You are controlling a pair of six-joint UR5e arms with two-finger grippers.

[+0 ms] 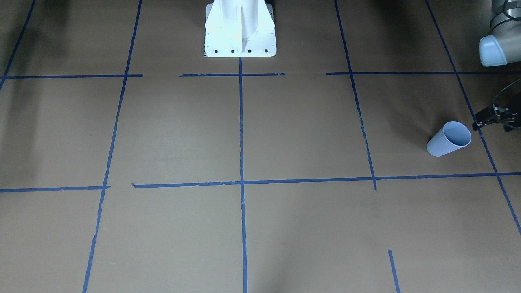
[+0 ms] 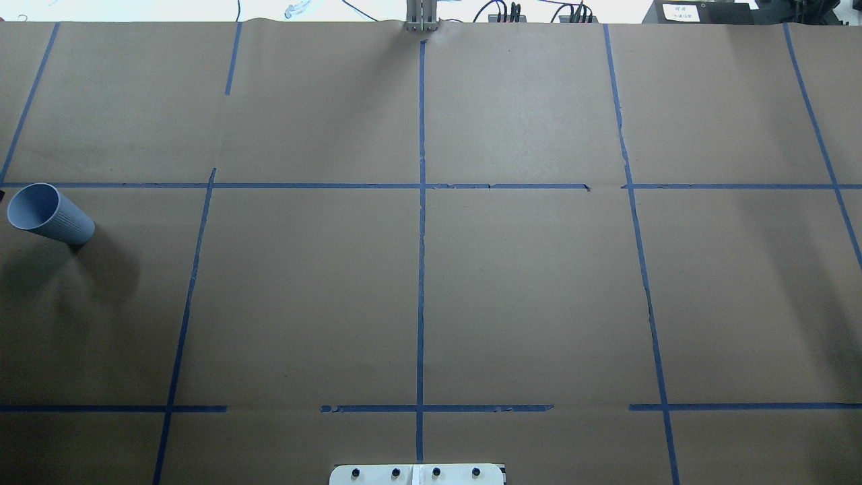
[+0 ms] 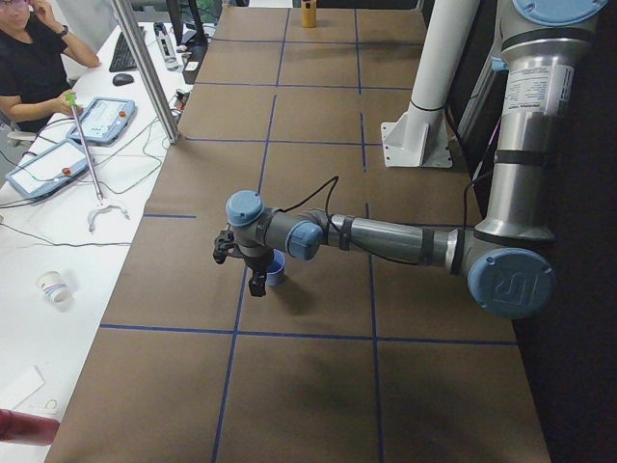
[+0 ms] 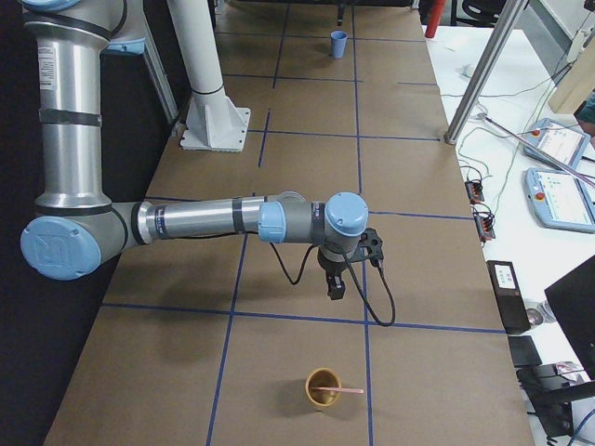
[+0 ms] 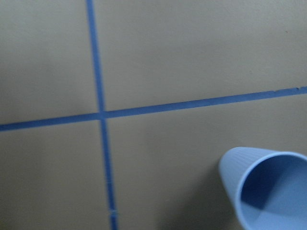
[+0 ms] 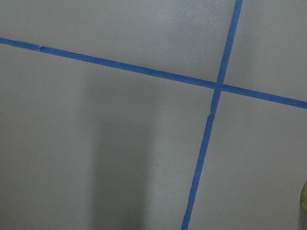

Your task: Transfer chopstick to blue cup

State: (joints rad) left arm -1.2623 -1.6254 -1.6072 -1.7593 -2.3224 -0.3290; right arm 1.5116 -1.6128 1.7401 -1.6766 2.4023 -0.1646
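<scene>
The chopstick (image 4: 351,391) rests in a tan cup (image 4: 316,401) near the bench's right end. The blue cup (image 2: 50,214) stands at the left end, with the left gripper (image 3: 256,282) just beside it. The right gripper (image 4: 335,290) hangs near the tan cup. Whether either claw is apart or together cannot be told.

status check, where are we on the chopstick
Left gripper by blue cup, right gripper short of tan cup; jaws unreadable. Chopstick sits in tan cup. No obstruction seen.
</scene>
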